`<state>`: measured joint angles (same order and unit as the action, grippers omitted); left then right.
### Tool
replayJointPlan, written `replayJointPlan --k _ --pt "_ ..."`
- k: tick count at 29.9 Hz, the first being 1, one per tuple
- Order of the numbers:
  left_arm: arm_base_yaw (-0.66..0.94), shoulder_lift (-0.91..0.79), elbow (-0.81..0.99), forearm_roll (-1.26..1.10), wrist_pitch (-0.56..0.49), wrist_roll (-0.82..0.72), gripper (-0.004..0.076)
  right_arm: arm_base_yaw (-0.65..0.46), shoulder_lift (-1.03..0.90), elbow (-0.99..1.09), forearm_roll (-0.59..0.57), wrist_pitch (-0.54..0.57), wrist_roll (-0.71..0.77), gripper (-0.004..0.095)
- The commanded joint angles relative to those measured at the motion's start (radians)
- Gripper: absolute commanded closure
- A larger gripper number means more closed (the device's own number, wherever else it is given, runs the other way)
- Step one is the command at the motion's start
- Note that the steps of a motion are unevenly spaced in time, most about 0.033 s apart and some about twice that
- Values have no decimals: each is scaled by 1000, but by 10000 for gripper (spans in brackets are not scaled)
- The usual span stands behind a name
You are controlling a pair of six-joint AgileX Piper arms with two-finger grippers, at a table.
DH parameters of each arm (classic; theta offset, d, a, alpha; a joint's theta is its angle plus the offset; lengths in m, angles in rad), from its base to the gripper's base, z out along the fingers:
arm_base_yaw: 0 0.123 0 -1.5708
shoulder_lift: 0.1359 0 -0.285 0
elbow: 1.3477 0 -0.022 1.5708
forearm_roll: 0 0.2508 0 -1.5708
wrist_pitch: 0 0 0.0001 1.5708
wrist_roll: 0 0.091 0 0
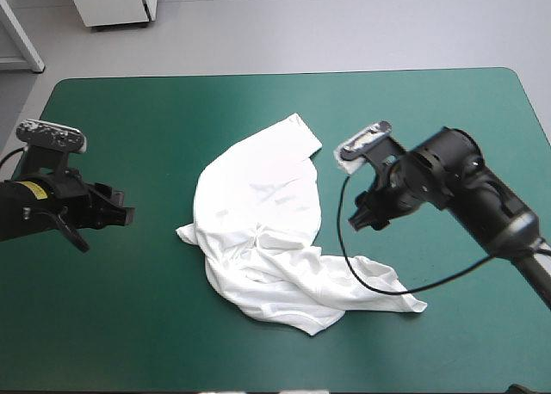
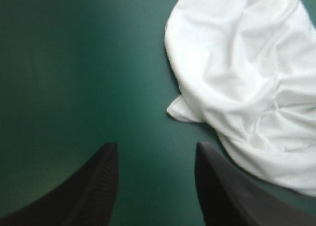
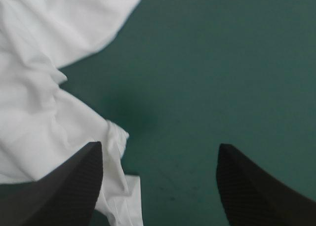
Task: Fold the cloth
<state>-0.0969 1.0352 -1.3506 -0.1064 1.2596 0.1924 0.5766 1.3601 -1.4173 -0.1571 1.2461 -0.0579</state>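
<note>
Black fingers (image 2: 94, 191) of the left gripper (image 2: 155, 148) stand well apart over the bare teal-green cover (image 2: 59, 63) at the table's left side, clear of the white T-shirt (image 1: 263, 230). The right gripper (image 3: 159, 147) is spread wide too, holding nothing, one finger over a fold of the shirt. The T-shirt lies crumpled at the table's middle, one sleeve pointing far, a tail trailing near and right.
</note>
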Motion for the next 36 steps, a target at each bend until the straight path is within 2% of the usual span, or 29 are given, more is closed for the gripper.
replayJointPlan --k 1,7,15,20,25,31,36 --pt "-2 55 43 -3 28 -2 367 -49 -133 86 -19 -27 4 293" --pt "-2 247 65 -76 -13 55 367 -69 -216 215 -15 -27 13 333" --pt "-2 442 65 -107 -86 127 367 -69 -224 290 0 -27 15 334" --pt "-2 522 65 -180 -163 179 367 -69 -224 299 11 -27 15 334" --pt "-15 591 65 -177 -158 206 367 -69 -224 299 8 -27 15 334" --pt "-21 644 65 -174 -203 214 367 -69 -224 299 8 -27 15 334" --pt "-26 695 65 -168 -189 218 367 -69 -224 299 9 -27 15 334"
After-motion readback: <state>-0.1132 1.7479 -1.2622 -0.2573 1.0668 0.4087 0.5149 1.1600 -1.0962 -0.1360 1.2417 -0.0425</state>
